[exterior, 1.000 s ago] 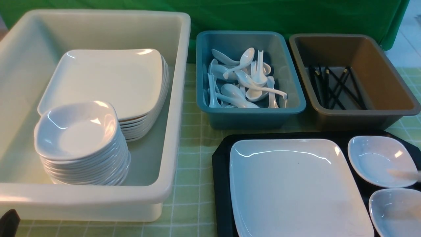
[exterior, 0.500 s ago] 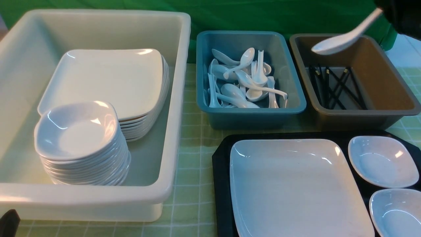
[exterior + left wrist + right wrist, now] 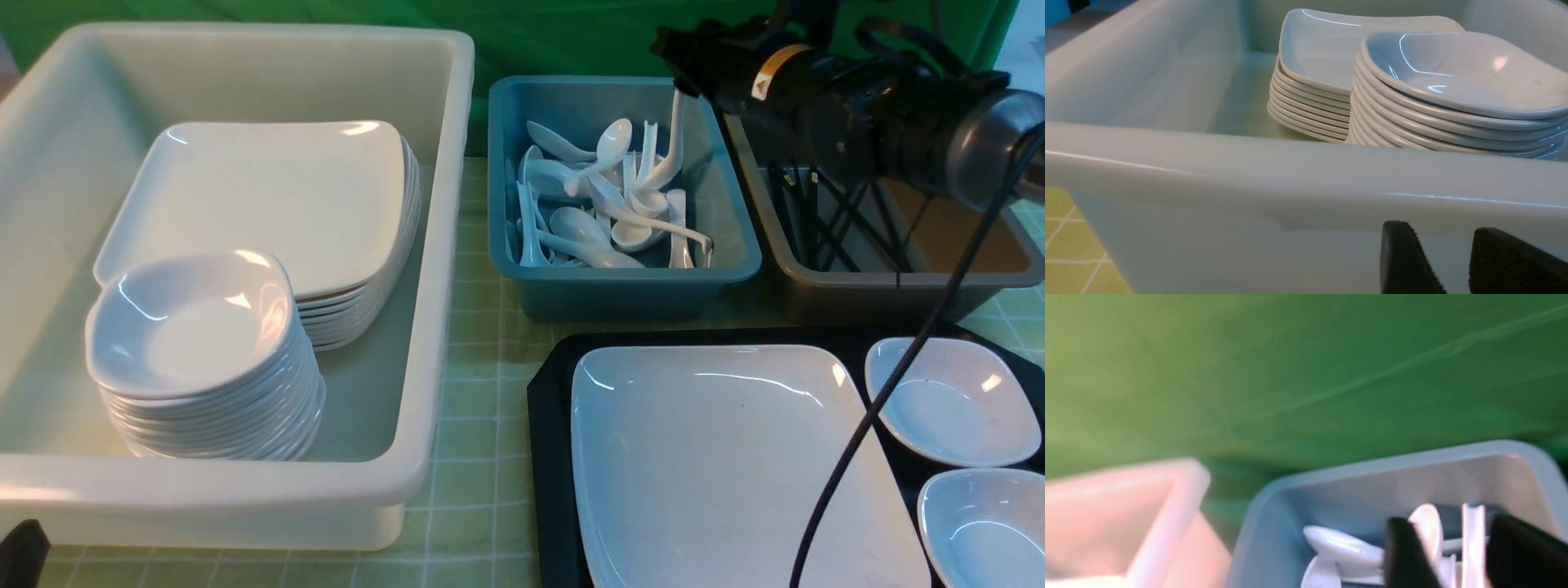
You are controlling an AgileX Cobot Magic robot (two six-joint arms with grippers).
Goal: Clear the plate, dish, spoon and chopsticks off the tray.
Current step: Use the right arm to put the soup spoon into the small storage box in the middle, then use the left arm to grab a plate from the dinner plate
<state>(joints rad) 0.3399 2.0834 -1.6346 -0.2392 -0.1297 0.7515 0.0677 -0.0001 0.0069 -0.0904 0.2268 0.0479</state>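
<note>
Right gripper [image 3: 1447,524] hangs over the blue bin [image 3: 620,298]. Its jaws are parted wider than the handle of the spoon [image 3: 671,151] between them, so I judge the spoon let go rather than held, though that wrist view is blurred. The spoon stands almost upright, bowl down on the heap of other spoons [image 3: 588,233], handle tip just under my gripper. If I pull away sideways, a finger could catch the handle and flick the spoon over the rim towards the brown bin [image 3: 882,298]. My cable [image 3: 857,441] hangs across the plate [image 3: 718,457] and one of the two dishes [image 3: 947,404] on the tray [image 3: 549,425]; swinging back low could drag it over them. Chopsticks [image 3: 816,220] lie in the brown bin; none show on the tray. Left gripper [image 3: 1443,232], jaws apart and empty, sits low against the outer wall of the tub [image 3: 245,498].
</note>
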